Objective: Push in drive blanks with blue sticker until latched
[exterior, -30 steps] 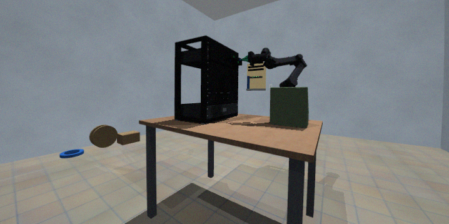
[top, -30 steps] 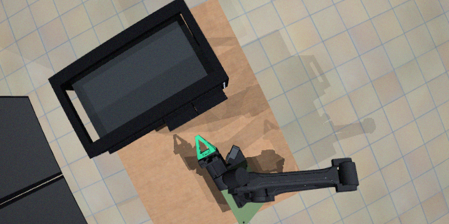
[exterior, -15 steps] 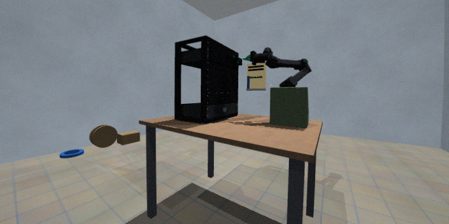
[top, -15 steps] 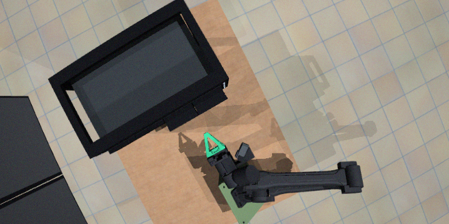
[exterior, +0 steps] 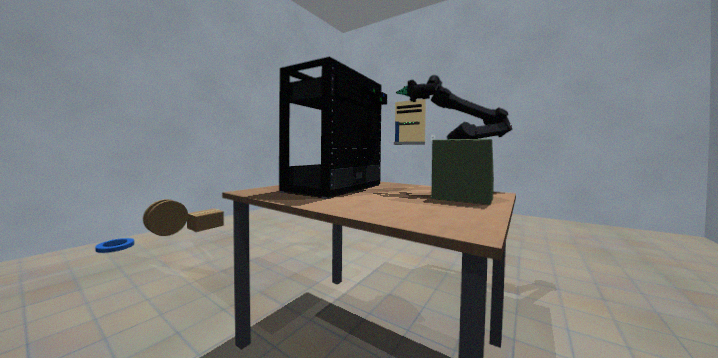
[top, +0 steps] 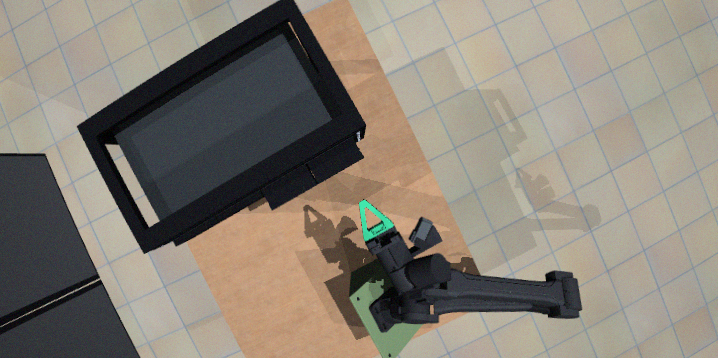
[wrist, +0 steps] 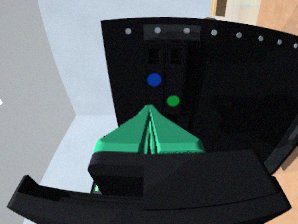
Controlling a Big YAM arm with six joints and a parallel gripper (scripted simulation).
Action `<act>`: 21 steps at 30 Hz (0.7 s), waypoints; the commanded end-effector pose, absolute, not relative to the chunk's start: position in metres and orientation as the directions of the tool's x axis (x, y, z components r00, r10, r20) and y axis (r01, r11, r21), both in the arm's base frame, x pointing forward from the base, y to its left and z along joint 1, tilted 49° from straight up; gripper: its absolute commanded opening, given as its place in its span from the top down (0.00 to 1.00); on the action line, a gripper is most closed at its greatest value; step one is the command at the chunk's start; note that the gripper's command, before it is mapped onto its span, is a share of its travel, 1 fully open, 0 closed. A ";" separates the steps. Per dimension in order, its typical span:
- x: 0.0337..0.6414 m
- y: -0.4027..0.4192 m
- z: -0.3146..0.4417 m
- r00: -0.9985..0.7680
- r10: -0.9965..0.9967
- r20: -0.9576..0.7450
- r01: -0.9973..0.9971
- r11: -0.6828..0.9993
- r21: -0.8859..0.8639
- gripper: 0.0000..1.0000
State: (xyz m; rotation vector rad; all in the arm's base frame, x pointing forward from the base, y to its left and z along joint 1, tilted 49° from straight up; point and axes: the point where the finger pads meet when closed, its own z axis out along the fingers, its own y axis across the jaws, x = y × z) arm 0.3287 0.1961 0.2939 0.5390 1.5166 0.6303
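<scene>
The black rack (top: 200, 57) (exterior: 351, 124) (wrist: 233, 96) stands on the wooden table (top: 251, 280) (exterior: 401, 220). In the top view, one dark drive blank (top: 290, 190) sticks out furthest from the rack's front, with another (top: 335, 160) beside it. The wrist view shows a blue sticker (wrist: 154, 79) and a green sticker (wrist: 173, 100) on the rack's front near its top. My gripper (top: 365, 205) (exterior: 400, 90) (wrist: 149, 110) has green fingers. It is shut and empty. It points at the rack's upper front, with a clear gap between them.
The arm stands on a green pedestal (exterior: 461, 170) (top: 369, 300) at the table's near edge. A dark cabinet (top: 35, 245) stands on the floor left of the table. A blue ring (exterior: 114, 244), a brown disc (exterior: 164, 217) and a small box (exterior: 205, 219) lie on the floor.
</scene>
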 end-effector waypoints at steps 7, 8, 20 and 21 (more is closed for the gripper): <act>0.359 0.203 0.314 -0.025 0.683 -0.730 -0.050 0.728 0.683 1.00; 0.368 0.203 0.313 -0.024 0.682 -0.731 -0.051 0.730 0.682 1.00; 0.395 0.209 0.308 -0.038 0.681 -0.731 -0.067 0.729 0.682 1.00; 0.395 0.209 0.308 -0.038 0.681 -0.731 -0.067 0.729 0.682 1.00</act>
